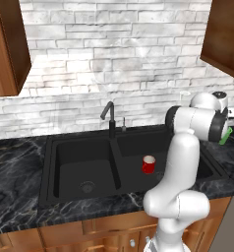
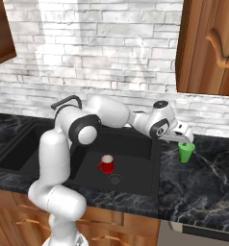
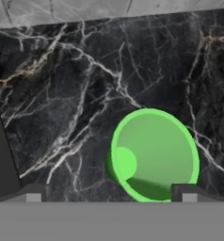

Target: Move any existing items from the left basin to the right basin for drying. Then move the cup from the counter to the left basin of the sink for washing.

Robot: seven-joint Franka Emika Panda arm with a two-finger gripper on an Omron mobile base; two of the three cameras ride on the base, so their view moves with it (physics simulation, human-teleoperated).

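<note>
The red cup point(image 1: 148, 164) with a white inside stands upright in the right basin point(image 1: 136, 147) of the black sink point(image 1: 49, 167), close to its drain point(image 2: 115, 179). Only a round grey drain shows in the left basin point(image 1: 84, 167). The green cup point(image 2: 185, 152) stands upright on the black marble counter point(image 2: 203, 192) just right of the sink. My gripper point(image 2: 185, 140) hovers just above it and is open. In the hand view the green cup point(image 3: 154, 155) lies toward the right fingertip point(image 3: 189, 193), with nothing between the fingers.
A slim black faucet point(image 1: 109, 115) rises behind the ridge between the basins. The white brick wall point(image 1: 114, 64) runs close behind the counter. Wooden wall cabinets point(image 2: 210, 48) hang above the green cup's corner. My own arm point(image 1: 183, 162) stretches over the right basin.
</note>
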